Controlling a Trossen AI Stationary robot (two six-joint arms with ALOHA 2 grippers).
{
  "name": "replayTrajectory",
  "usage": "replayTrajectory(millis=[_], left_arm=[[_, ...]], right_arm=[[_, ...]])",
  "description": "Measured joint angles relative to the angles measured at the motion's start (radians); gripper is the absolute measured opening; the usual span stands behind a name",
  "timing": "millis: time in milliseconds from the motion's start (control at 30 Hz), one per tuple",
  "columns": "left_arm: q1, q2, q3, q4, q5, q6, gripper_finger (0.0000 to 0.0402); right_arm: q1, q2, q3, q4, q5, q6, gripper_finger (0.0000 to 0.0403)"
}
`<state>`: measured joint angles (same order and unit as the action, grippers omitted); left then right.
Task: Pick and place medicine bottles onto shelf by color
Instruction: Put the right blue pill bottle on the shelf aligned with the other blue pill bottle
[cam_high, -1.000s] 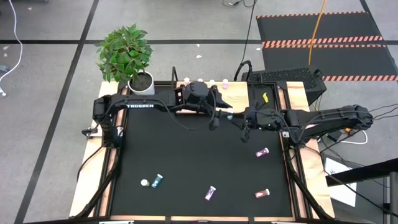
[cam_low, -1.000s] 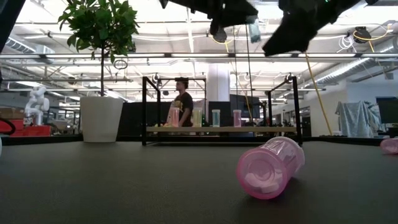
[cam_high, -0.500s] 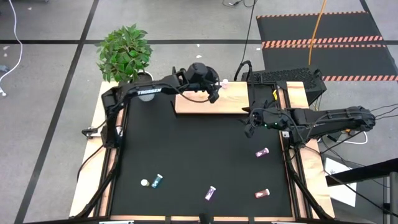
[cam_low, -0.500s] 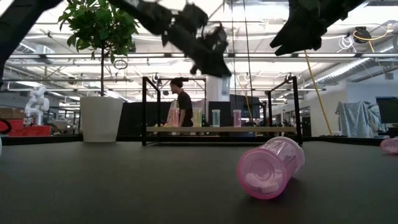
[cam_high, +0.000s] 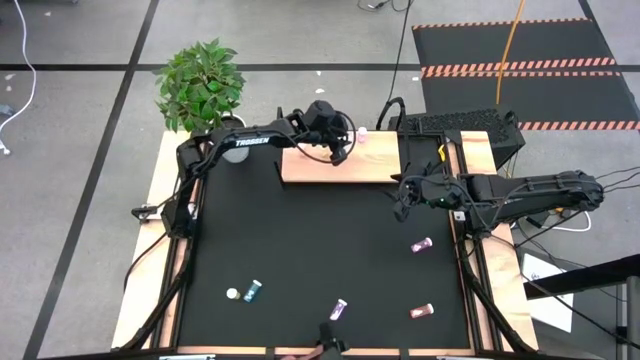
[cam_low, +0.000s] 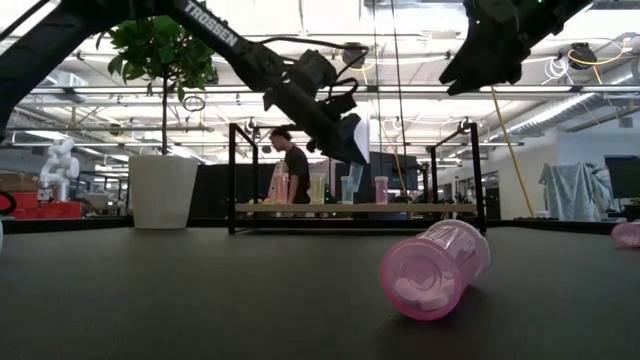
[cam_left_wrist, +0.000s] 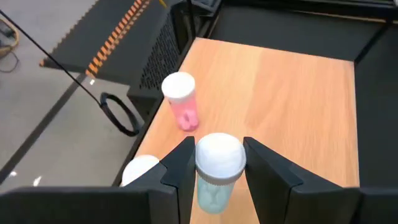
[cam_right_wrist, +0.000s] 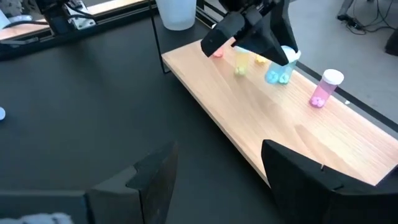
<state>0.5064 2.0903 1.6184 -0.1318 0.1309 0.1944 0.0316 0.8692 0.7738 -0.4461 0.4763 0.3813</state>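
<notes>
Lowering a teal bottle (cam_left_wrist: 216, 168) clamped in its fingers, the left hand (cam_left_wrist: 214, 163) risks toppling the pink bottle (cam_left_wrist: 181, 102) just beside it on the shelf (cam_left_wrist: 292, 106); the right hand (cam_right_wrist: 217, 177) waits open, empty.

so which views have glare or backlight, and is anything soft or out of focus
Low view: bright ceiling lights behind silhouette both arms; the near pink bottle looks soft. Left wrist view: even light, the held bottle's white cap slightly washed out. High view: flat, no glare on the shelf.
</notes>
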Motion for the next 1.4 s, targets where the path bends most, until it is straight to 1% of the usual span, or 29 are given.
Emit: replayTrajectory(millis=[233,533,767,1400], left_arm=[[-0.004,0.0,0.0,-0.016,0.004,0.06,0.012],[-0.004,-0.001,-0.076,0.034,0.019,0.06,0.012],[-0.004,-0.001,-0.079,0.097,0.02,0.055,0.012],[-0.005,-0.001,-0.079,0.075,0.022,0.036,0.0128]], right_arm=[[-0.005,0.0,0.0,-0.001,0.028,-0.008,0.0226],[-0.026,0.0,0.0,0.0,0.027,-0.024,0.0226],[-0.026,0.0,0.0,0.0,0.023,-0.027,0.0226],[-0.026,0.0,0.0,0.0,0.021,-0.034,0.0226]])
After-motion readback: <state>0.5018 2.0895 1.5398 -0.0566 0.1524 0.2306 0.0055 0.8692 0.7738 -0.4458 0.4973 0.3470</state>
